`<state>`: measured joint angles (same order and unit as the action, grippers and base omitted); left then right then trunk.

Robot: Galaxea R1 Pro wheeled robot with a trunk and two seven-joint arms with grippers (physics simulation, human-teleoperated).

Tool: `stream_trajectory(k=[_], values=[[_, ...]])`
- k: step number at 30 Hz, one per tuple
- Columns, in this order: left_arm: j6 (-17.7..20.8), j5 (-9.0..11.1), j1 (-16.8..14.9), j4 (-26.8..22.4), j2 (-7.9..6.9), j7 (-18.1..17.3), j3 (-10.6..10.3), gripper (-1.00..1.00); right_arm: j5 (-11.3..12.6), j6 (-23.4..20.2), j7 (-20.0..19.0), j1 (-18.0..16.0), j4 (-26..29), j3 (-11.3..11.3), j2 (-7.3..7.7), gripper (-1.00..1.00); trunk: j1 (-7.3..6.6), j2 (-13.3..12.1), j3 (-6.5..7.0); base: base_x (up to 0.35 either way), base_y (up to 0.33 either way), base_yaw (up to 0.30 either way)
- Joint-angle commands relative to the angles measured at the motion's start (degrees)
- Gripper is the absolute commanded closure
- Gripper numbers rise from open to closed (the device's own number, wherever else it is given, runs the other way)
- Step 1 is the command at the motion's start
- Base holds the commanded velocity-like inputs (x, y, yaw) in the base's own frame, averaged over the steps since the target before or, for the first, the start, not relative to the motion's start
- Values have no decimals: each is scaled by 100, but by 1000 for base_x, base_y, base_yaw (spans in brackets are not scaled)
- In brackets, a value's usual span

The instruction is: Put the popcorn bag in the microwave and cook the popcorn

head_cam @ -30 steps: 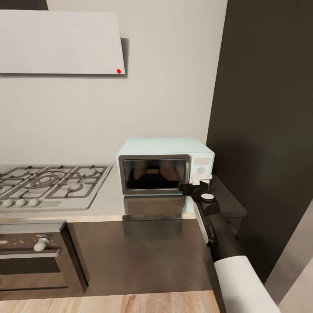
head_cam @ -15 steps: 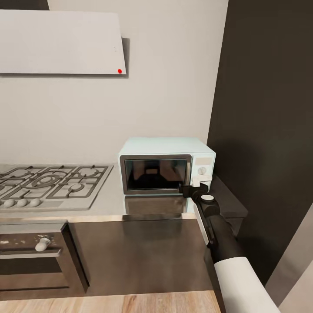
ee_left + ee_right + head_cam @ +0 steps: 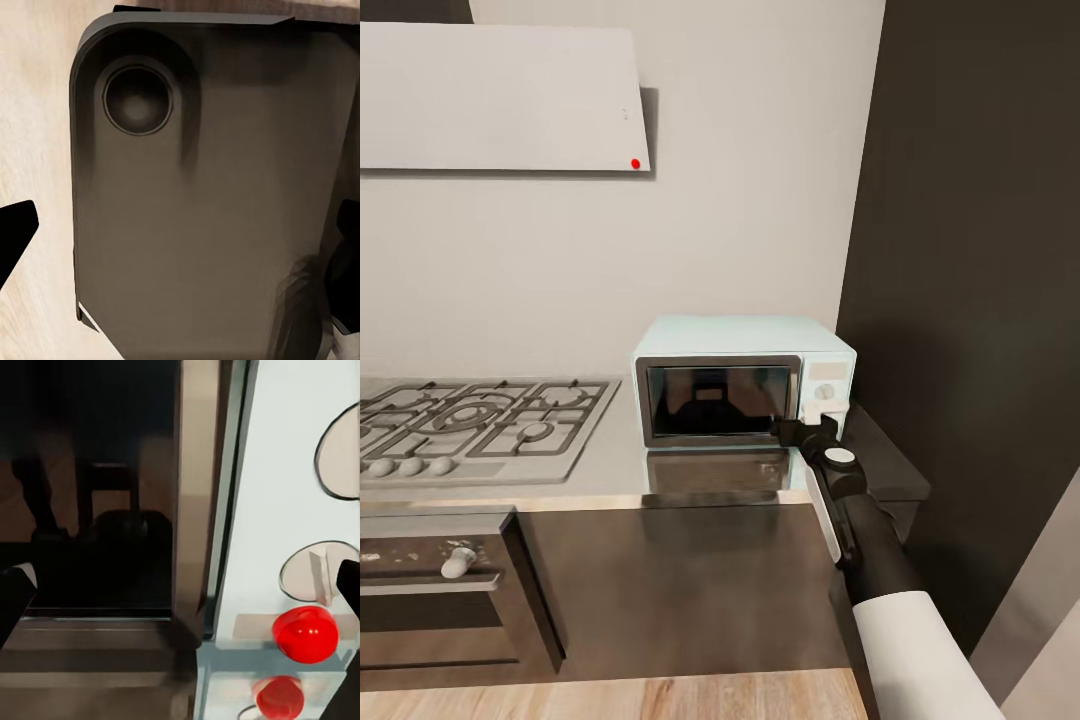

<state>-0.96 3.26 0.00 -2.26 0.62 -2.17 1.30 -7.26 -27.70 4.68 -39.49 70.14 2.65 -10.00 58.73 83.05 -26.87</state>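
- Sitting on the long shiny grey countertop (image 3: 610, 478) is one small mint-blue microwave (image 3: 745, 378), door shut.
- One black right gripper (image 3: 807, 431) reaches its door edge, fingers spread wide, holding nothing.
- One red button (image 3: 305, 634) glows.

No readable text, labels, brands or numbers anywhere; microwave (image 3: 743, 378) panel knobs unmarked.

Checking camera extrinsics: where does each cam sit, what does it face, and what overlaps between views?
Head: high on the robot, facing forward and down at the microwave on the countertop; right arm and right gripper show.
Left wrist: on the left arm, facing a dark grey panel over wood floor; black fingertips at the edges.
Right wrist: close to the microwave's door edge and red button.
Shared: head and right wrist both see the microwave.
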Motion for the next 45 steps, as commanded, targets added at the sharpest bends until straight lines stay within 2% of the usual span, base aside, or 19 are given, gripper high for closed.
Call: stream_trajectory(k=[1,16,44,45], values=[[-10,34,0,-2,0,-20,13,-100,-57,-37,6,-3,-1,8,0,-100,0,3,-5,0,0,0],[-3,34,0,-2,-9,-66,4,-100,-65,-50,24,-2,-16,8,15,-100,0,3,-5,128,0,0],[-10,34,0,-2,-15,-73,10,-100,-65,-51,15,-2,-18,8,24,-100,0,3,-5,20,0,0],[-10,34,0,-2,-17,-73,10,-100,-65,-51,19,-2,-18,8,24,100,0,3,-5,0,0,0]])
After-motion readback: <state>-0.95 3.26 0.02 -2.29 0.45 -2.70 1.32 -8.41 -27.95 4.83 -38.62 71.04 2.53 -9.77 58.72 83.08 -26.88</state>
